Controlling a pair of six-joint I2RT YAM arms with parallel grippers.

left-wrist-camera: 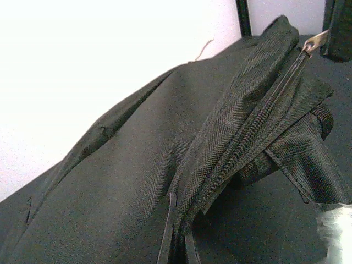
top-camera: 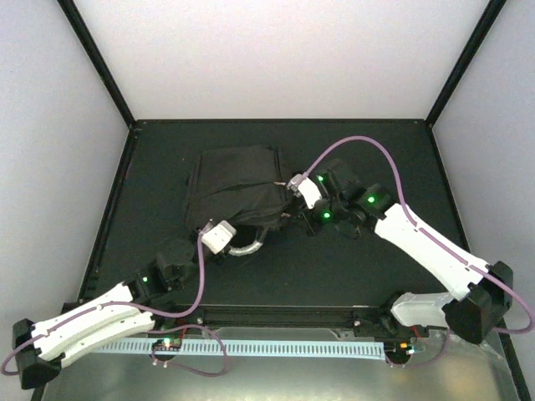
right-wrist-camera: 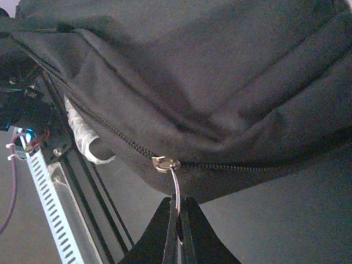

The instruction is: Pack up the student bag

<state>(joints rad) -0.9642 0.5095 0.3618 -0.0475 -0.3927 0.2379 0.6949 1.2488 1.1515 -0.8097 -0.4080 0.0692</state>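
Note:
The student bag, large and black, lies on the dark table in the middle of the top view. Its grey curved handle sticks out at its near edge. My left gripper is shut on a fold of the bag's fabric beside the zipper seam, at the bag's near left corner. My right gripper is shut on the metal zipper pull, which hangs from the slider. In the top view the right gripper is at the bag's right edge. The same pull shows far off in the left wrist view.
A crumpled whitish plastic piece shows under the bag's edge, and again in the left wrist view. A white slotted cable rail runs along the table's near edge. Black frame posts stand at the far corners.

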